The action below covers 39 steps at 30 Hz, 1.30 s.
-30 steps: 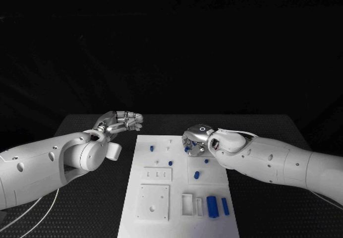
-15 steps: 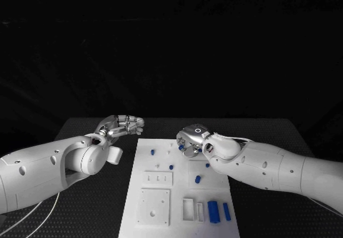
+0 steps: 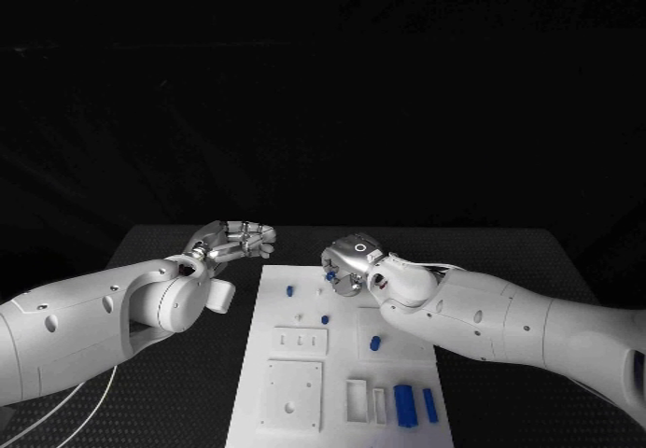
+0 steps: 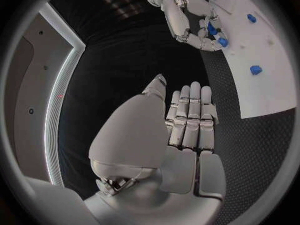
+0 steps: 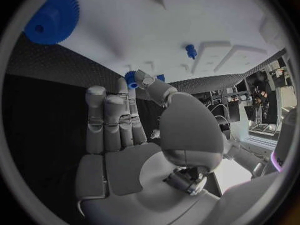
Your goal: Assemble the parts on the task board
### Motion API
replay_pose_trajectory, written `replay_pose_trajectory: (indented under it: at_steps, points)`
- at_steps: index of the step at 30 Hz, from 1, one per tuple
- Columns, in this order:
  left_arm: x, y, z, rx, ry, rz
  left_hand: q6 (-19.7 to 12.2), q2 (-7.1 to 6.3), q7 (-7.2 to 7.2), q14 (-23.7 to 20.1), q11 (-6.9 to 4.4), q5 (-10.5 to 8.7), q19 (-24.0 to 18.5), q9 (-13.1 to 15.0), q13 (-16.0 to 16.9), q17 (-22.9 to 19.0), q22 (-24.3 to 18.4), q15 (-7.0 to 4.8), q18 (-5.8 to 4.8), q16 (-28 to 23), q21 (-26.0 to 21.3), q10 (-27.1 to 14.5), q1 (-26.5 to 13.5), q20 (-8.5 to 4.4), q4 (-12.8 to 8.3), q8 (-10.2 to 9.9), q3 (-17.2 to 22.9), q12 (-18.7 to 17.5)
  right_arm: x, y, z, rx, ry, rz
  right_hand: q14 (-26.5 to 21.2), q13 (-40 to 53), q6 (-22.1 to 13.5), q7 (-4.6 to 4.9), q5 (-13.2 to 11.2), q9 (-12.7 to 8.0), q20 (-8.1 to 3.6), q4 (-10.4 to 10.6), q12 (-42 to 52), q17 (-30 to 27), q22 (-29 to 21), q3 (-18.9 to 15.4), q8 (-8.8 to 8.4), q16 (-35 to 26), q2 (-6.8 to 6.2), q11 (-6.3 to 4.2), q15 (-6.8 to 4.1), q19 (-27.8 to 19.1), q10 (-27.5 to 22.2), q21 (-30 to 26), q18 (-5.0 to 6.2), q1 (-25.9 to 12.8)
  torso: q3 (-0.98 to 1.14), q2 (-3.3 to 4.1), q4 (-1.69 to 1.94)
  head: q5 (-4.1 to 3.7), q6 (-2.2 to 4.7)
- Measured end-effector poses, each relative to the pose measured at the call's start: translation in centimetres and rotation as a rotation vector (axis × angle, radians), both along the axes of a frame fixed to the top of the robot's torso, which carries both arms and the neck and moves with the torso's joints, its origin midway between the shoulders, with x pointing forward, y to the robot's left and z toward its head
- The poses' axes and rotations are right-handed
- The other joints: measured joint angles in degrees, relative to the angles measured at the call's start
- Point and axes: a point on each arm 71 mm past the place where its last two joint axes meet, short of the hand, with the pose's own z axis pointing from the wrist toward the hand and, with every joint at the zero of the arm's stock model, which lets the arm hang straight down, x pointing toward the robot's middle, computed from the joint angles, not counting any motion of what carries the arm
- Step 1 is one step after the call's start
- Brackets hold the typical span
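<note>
A small blue gear-like part is pinched at the fingertips of the right robot hand, which hangs over the far end of the white task board; the right wrist view shows the part between the thumb and a finger, with the other fingers bent and close together. A larger blue gear lies on the board near that hand, and a small blue peg stands further along it. From the head view, more blue parts dot the middle of the board, and two long blue blocks lie at its near end beside some white recessed fittings. The left robot hand hovers just off the board's far left corner, above the black surface; it holds nothing, with its fingers straight and side by side. The step in hand looks like carrying the small gear to its seat on the board. The next move probably calls for lining the part up over its post or hole and lowering it squarely before letting go.
</note>
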Motion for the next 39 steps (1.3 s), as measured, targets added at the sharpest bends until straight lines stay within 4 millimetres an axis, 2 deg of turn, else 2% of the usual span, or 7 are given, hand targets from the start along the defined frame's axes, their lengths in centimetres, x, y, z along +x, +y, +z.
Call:
replay_pose_trajectory:
  at_steps: [7, 20, 27, 31, 39]
  points:
    - [-0.07, -0.06, 0.10, -0.002, -0.001, -0.003, 0.00, 0.00, 0.00, 0.00, 0.00, 0.00, 0.00, 0.00, 0.00, 0.06, 0.00, 0.00, 0.00, 0.00, 0.00, 0.00, 0.00, 0.00, 0.00, 0.00, 0.00, 0.00, 0.15, 0.64, 0.06, -0.007, -0.018, 0.000, -0.01, 0.00, 0.00, -0.01, 0.00, 0.00, 0.00, 0.39, -0.07, -0.09, 0.00, 0.39, -0.02, 0.00, -0.23, 0.00, -0.01, 0.01, 0.00, 0.00, 0.00, 0.22, -0.07, 0.19, 0.16, 0.04, 0.10]
    - [-0.02, -0.11, 0.79, -0.004, -0.012, -0.008, 0.00, 0.00, 0.00, 0.00, 0.00, 0.00, 0.00, -0.05, 0.00, 0.05, -0.01, 0.00, -0.01, -0.22, -0.23, 0.00, 0.00, 0.00, 0.00, 0.00, 0.00, 0.00, 0.49, 0.72, 0.04, -0.020, -0.031, -0.012, -0.10, 0.00, 0.19, -0.20, -0.18, 0.14, -0.27, 0.40, -0.33, -0.21, -0.01, 0.39, -0.11, 0.21, -0.31, -0.39, -0.09, 0.48, 0.42, 0.23, 0.00, 0.27, -0.32, 0.76, 0.90, -0.37, 0.26]
    - [0.00, -0.19, 0.89, -0.004, -0.014, -0.010, 0.00, 0.00, 0.00, 0.00, 0.00, 0.00, 0.00, -0.04, 0.00, 0.10, -0.02, 0.00, -0.01, -0.22, -0.23, 0.00, 0.00, 0.00, 0.00, 0.00, 0.00, 0.00, 0.62, 0.89, 0.07, -0.025, -0.033, -0.016, -0.11, 0.00, 0.19, -0.20, -0.22, 0.46, -0.26, 0.47, -0.43, -0.25, -0.01, 0.45, -0.12, 0.21, -0.88, -0.51, -0.10, 0.49, 0.92, 0.23, -0.01, 0.32, -0.36, 0.80, 0.93, -0.13, 0.14]
    - [-0.01, -0.21, 0.90, -0.004, -0.014, -0.011, 0.00, 0.00, 0.00, 0.00, 0.00, 0.00, 0.00, -0.04, 0.00, 0.10, -0.02, 0.00, -0.02, -0.22, -0.23, 0.00, 0.00, 0.00, 0.00, 0.00, 0.00, 0.00, 0.71, 0.83, -0.02, -0.033, -0.030, -0.020, -0.33, 0.00, 0.19, -0.20, -0.21, 0.44, -0.26, 1.18, -0.28, -0.27, -0.01, 1.16, -0.12, 0.21, -1.31, -0.71, -0.30, 0.49, 1.12, 0.22, 0.00, -0.11, -0.35, 0.80, 0.91, -0.06, 0.13]
    - [-0.02, -0.17, 0.93, -0.004, -0.014, -0.010, 0.00, 0.00, 0.00, 0.00, 0.00, -0.22, 0.00, -0.10, 0.01, 0.09, -0.02, 0.00, -0.02, -0.22, -0.23, 0.00, 0.00, 0.00, 0.15, 0.00, -0.15, 0.00, 0.76, 0.91, -0.02, -0.044, -0.027, -0.020, -0.47, 0.00, 0.18, -0.20, 0.01, 0.25, -0.26, 1.19, -0.28, -0.33, -0.01, 1.17, -0.13, 0.21, -1.36, -0.71, -0.41, 0.49, 1.12, 0.22, 0.01, -0.16, -0.33, 0.81, 0.77, 0.08, 0.01]
